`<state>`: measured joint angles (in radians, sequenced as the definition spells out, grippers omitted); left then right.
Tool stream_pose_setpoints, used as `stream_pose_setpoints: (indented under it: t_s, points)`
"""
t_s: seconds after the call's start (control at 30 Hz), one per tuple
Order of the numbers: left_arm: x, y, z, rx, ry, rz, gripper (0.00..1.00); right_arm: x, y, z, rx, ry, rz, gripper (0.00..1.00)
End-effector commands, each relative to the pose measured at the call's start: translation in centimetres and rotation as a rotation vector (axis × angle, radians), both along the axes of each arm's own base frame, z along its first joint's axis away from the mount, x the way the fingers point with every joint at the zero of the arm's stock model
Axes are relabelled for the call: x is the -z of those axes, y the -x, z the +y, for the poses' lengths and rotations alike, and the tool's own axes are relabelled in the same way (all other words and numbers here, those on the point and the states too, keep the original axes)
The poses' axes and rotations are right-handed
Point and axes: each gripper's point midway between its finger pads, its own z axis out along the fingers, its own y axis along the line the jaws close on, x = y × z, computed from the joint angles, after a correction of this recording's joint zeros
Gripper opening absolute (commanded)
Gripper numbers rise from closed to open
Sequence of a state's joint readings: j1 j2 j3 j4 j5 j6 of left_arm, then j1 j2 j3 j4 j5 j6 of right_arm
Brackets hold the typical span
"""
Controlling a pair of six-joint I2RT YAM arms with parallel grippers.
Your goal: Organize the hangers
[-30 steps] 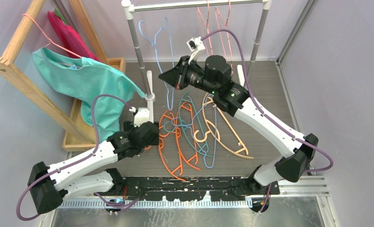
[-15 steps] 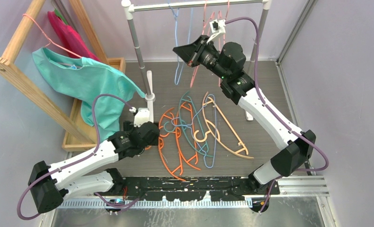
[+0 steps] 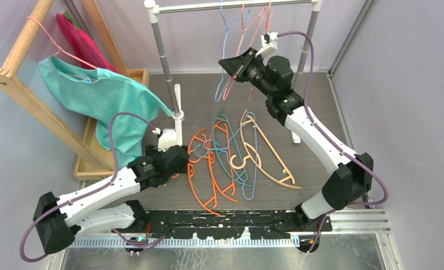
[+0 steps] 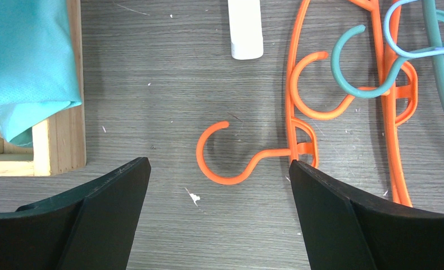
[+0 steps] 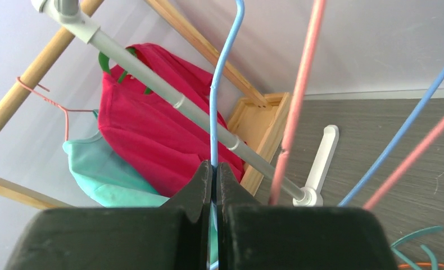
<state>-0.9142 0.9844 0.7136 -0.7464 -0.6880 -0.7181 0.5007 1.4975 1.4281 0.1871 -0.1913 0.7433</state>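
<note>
— Which hanger is in play, and where is it?

— The thin light-blue wire hanger (image 5: 222, 84). The right end effector (image 5: 213, 167) has its fingers clamped onto the straight run of wire, which climbs directly above the fingertips toward the grey metal rail (image 3: 186, 7). Whether the hook is seated over the rail, I can't tell. A pink wire hanger (image 5: 301, 84) hangs just beside it, on the end effector's right.

— How will it handle?

— Light and springy, I'd judge. Thin wire flexes and can swivel in a pinch, so a hold low on the neck should steady it better than one out on a side wire, as here.

— And the rest?

— They lie well below that end effector, on the table. Directly under the left end effector (image 4: 218, 164), whose fingers are spread wide with nothing between them, lies the hook of an orange plastic hanger (image 4: 290, 84). It is stiffer and thicker, and the neck below the hook looks the surest place to grip. To its right, a teal plastic hanger (image 4: 336, 67) has its hook laced through an orange one, so lifting either may drag the other along.

— Any containers?

— A shallow wooden tray (image 4: 76, 101), left of the left end effector. A teal shirt (image 3: 96, 90) drapes into it — what else it holds is hidden.
</note>
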Motion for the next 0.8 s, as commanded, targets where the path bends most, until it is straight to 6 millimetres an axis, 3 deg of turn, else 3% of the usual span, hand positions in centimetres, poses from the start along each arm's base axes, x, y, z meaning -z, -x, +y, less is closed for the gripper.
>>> stream_pose_setpoints:
  t_s: [0.0, 0.4, 0.77]
  points:
    - [-0.2, -0.3, 0.3, -0.024, 0.001, -0.025, 0.98, -5.3, 2.3, -3.7, 0.103, -0.103, -0.106, 0.01]
    - [-0.2, -0.3, 0.1, -0.023, 0.01, -0.022, 0.98, -5.0, 2.4, -9.0, 0.271, -0.103, -0.1, 0.01]
    - [0.2, -0.2, 0.2, -0.024, 0.004, -0.013, 0.98, -2.3, 1.4, -12.9, 0.36, -0.075, -0.032, 0.01]
